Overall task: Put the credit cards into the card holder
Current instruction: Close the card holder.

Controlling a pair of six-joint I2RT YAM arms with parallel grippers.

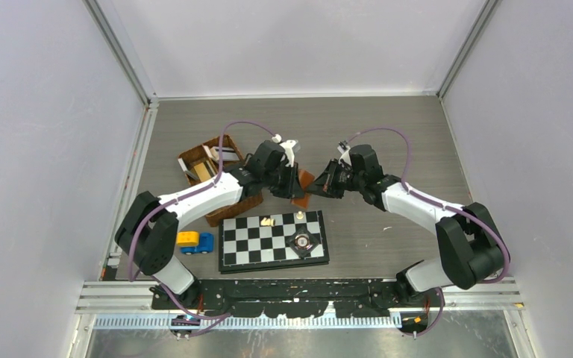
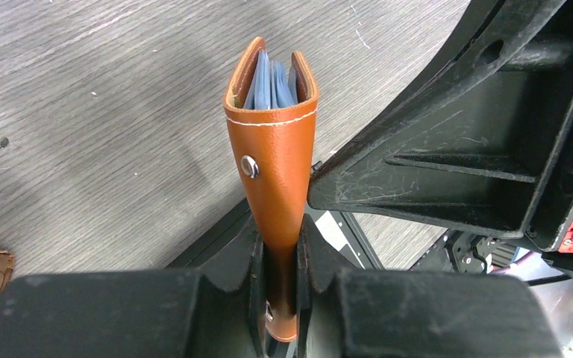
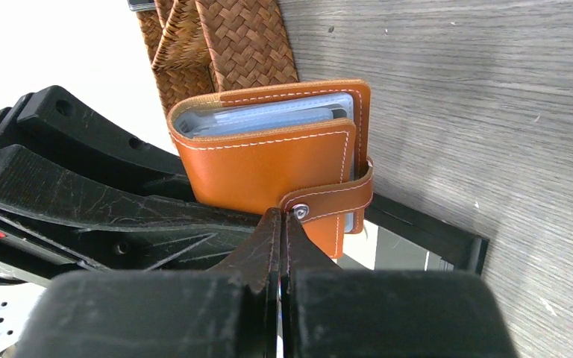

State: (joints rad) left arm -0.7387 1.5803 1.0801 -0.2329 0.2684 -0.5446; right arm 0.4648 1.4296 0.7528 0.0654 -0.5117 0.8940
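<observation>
text: none can be read | wallet (image 3: 268, 160): plain leather, no brand or letters | top view: everything too small to tell

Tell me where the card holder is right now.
The card holder is mid-table in the top view, clamped in the left hand, beyond the chessboard and right of the wicker basket, the right hand's closed tips at its strap.
</observation>
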